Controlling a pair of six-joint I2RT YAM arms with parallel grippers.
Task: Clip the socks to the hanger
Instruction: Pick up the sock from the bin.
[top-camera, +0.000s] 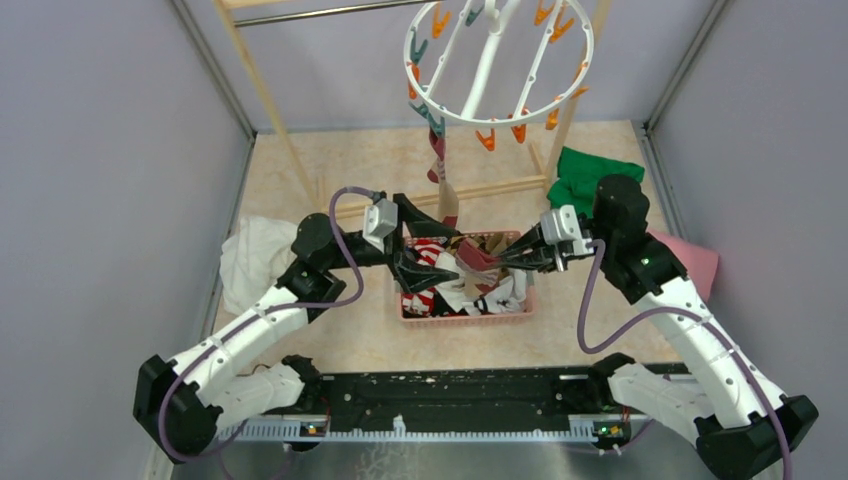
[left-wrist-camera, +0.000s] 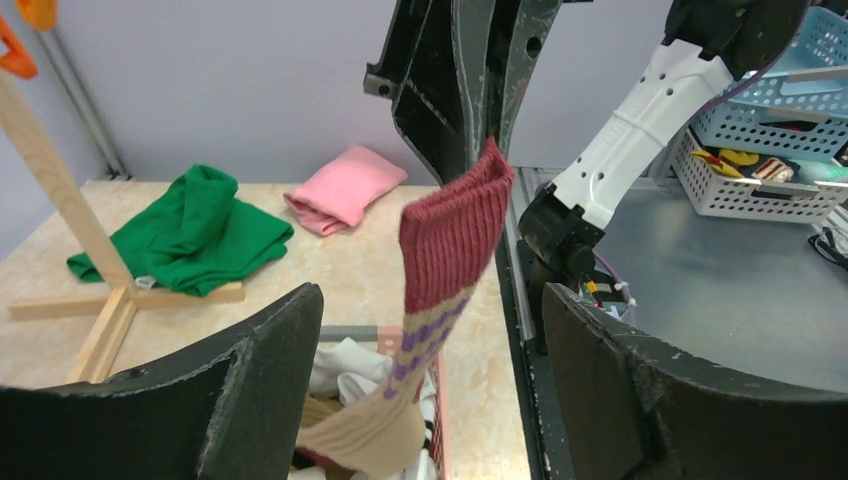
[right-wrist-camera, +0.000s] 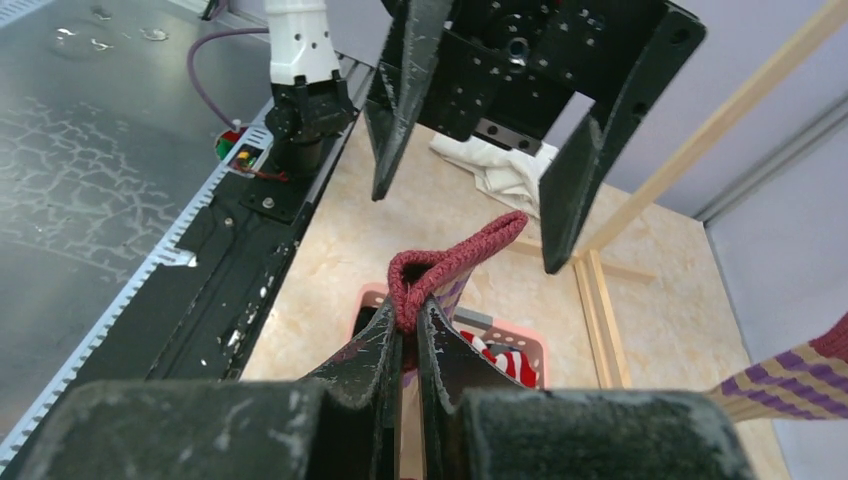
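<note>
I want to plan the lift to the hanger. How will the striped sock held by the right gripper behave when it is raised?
Probably floppy: the sock hangs limp from the right gripper, its lower part bending into the basket. Likely light, since a pinch on the cuff alone lifts most of it. The ribbed knit seems unlikely to slip.

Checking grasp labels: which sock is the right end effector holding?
The maroon-cuffed tan sock with purple stripes, pinched at its cuff by the right end effector; the other socks lie in the pink basket or hang from the hanger.
</note>
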